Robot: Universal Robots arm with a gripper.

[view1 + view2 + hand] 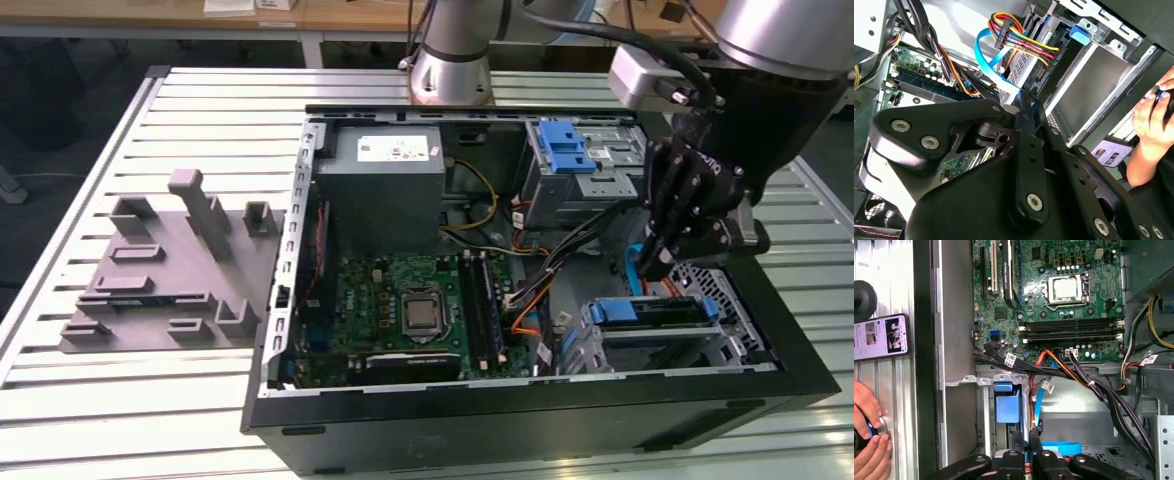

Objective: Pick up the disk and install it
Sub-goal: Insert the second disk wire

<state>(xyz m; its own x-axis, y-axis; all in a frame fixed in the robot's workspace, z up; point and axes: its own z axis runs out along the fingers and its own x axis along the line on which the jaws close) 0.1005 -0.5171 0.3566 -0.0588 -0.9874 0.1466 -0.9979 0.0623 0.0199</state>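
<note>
Black gripper (1026, 102) fingers pressed together above the drive cage | disk (650, 312), blue-framed, sits in the computer case (534, 415) lower bay | first wrist view adds a phone (881, 337) and a hand (869, 425) outside the case

The exterior view looked down from high, in front of the open computer case (534, 250) — far enough to see all of it. Both wrist views sat close inside it and shared the motherboard (1064, 295) and the cable bundle (1019, 45).
</note>
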